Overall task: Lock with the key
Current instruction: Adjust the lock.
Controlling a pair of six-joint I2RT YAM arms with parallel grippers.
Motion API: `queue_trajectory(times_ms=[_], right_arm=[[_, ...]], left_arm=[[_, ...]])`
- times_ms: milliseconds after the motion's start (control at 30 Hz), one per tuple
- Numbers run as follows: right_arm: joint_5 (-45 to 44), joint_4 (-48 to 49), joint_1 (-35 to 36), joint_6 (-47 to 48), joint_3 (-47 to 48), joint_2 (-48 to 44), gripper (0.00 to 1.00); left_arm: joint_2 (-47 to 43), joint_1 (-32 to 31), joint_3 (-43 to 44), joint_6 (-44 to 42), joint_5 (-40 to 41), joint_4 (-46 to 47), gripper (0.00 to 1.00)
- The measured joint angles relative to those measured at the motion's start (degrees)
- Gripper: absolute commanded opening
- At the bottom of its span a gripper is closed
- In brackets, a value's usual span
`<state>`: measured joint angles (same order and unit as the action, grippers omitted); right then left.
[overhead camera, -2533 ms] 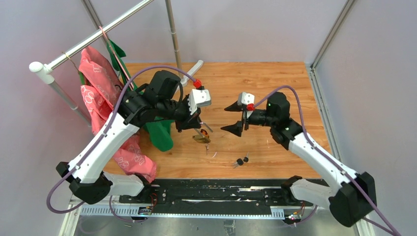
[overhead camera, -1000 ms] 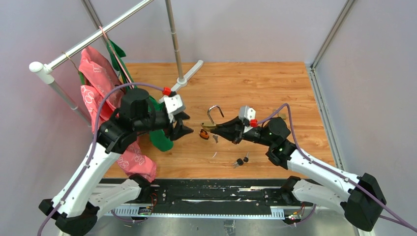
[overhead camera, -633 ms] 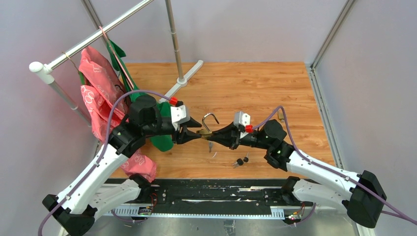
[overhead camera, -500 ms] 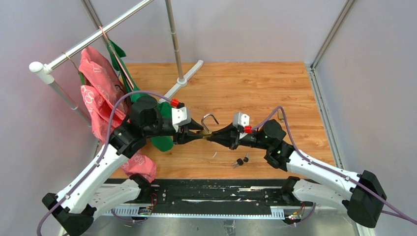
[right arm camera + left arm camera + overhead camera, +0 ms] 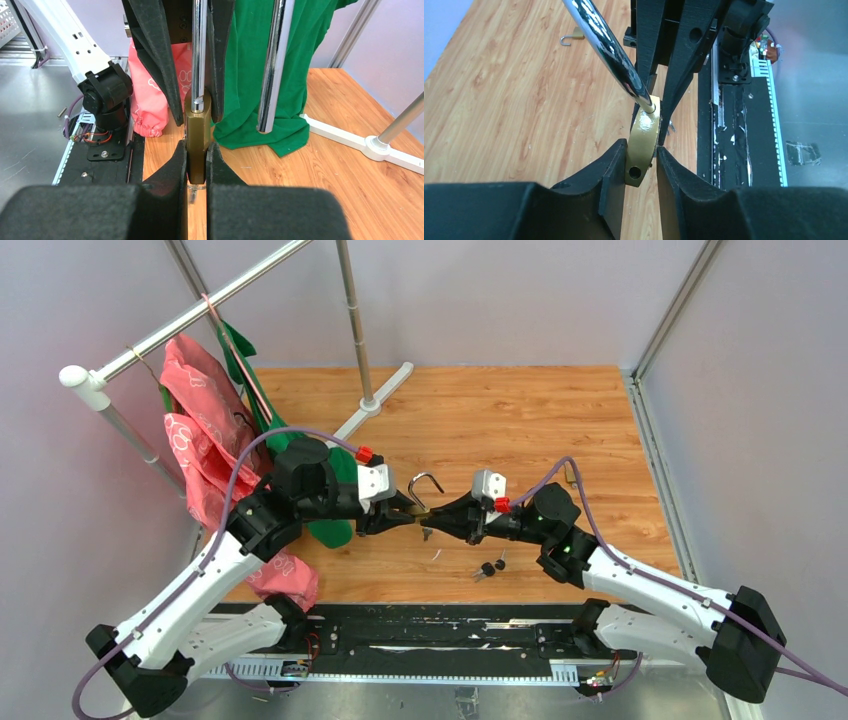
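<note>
The keyway of the brass padlock with the open chrome shackle faces no camera. In the top view the two claw tips cover almost all of the padlock body, and only the shackle shows clearly, curving toward 12 o'clock. In both wrist views the upper part of the shackle is cut off by the frame edge, and in the right wrist view the lower end of the body is sunk between the fingers. The padlock is held clear of the wooden worktop, near its centre. The right claw pinches the body from 3 o'clock. The left claw is closing on it from 9 o'clock, one finger at each flat face. The pair of black-headed keys lies on the worktop at 5 o'clock from the padlock, apart from both claws. One second earlier the left claw stood spread and apart at 9 o'clock while the right claw alone carried the padlock. The left claw has since moved in and is closing on the body.
</note>
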<state>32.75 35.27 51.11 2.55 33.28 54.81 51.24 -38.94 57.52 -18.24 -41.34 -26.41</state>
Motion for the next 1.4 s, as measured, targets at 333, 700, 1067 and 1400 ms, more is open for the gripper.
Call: queue_trajectory(times_ms=[333,700,1067,1400], right_arm=[[0.61,-0.50,0.00,0.55,0.00,-0.04,0.00],[-4.57,-13.86,0.00,2.54,5.18,-5.01,0.81],[-0.39,-46.12,0.00,22.71,27.43,-7.63,0.76],[12.24,-63.76,0.11,33.11,45.31,12.59,0.67]], left_arm=[[0.94,-0.20,0.00,0.20,-0.72,-1.16,0.00],[1.18,-0.31,0.00,-1.18,5.79,-5.05,0.00],[1.38,-0.50,0.00,-13.99,-2.23,-16.20,0.00],[1.57,-0.81,0.13,-17.62,-3.69,-18.97,0.00]])
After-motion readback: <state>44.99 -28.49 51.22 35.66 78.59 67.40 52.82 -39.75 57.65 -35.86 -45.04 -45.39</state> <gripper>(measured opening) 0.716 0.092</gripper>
